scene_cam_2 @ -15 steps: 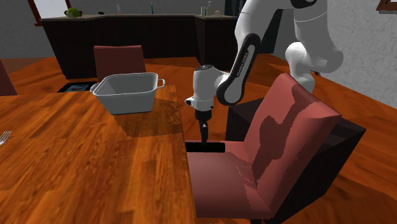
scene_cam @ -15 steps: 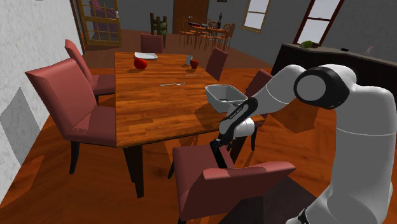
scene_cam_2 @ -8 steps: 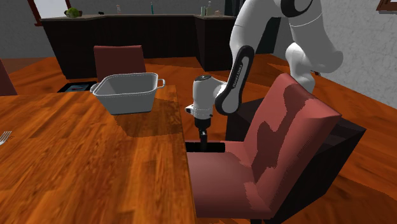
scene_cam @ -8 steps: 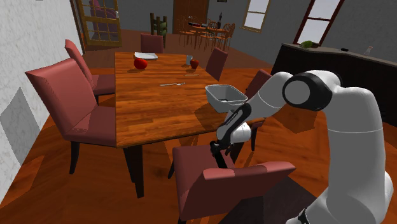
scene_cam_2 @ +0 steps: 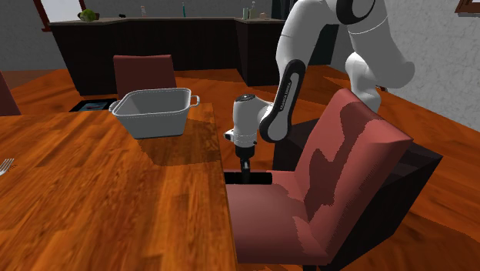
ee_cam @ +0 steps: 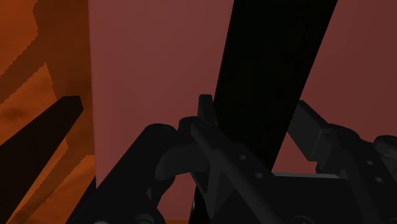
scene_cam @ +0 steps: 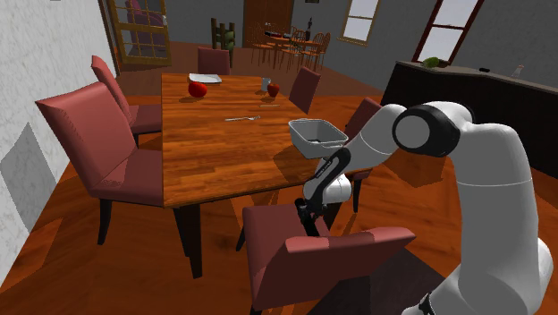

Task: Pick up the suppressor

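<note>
You've got the gripper (scene_cam_2: 246, 171) pointing straight down at the near red chair (scene_cam_2: 350, 146), right at the seat's side edge. The suppressor (scene_cam_2: 263, 178), a plain black bar, lies flat along that edge. In the second exterior view one end meets the table (scene_cam_2: 100, 208) rim and the other rests on the seat. In the wrist view it runs as a long black strip from the gripper out over the red seat, w/ the gripper set astride it. Can't tell whether the gripper is clamped on it or just standing round it, so don't take a grip as given.

Room to move is tight sideways. The table edge is just beside the gripper on the second exterior view's left, and the chair's backrest rises near it on that view's right, so you're in a slot btwn the two. Straight up is open air.

Watch the grey tub (scene_cam_2: 152, 115). It sits at the table's corner, close to the edge, near the white wrist link but apart from it. The arm (scene_cam_2: 304, 46) comes down from above, w/ the forearm sloping to the wrist beside the backrest's top edge. It's near, but no contact seen. The dark stand (scene_cam_2: 411, 173) sits directly behind the chair.

Farther up the table, well apart from the gripper, are a fork (scene_cam: 243, 117), a large red fruit (scene_cam: 198, 89), a small red fruit (scene_cam: 273, 89) and a white plate (scene_cam: 206, 78). More red chairs line the long edge on the shoulder view's left.
</note>
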Robot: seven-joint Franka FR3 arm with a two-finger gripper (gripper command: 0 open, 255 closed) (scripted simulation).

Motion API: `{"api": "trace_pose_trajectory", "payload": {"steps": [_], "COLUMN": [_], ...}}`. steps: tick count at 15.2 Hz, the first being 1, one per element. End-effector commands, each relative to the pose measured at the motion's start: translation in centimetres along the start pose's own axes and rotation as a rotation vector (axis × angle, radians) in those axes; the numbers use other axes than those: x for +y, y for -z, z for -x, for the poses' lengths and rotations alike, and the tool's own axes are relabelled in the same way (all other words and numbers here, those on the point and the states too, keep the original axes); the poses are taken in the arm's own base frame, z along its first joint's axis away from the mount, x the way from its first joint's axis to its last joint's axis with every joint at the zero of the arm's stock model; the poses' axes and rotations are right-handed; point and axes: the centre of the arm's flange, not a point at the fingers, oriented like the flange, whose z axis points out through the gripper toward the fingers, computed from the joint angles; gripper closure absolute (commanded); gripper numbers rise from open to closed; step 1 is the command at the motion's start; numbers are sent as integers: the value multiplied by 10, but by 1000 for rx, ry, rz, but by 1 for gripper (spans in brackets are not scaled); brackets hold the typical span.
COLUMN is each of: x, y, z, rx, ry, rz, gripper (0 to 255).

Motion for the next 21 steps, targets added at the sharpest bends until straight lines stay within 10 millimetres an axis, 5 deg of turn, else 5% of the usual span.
{"api": "trace_pose_trajectory", "payload": {"steps": [1, 5, 21], "x": [0, 0, -5], "y": [0, 0, 80], "z": [0, 0, 0], "rx": [0, 0, 0], "ry": [1, 1, 1], "rz": [0, 0, 0], "gripper": [255, 255, 255]}}
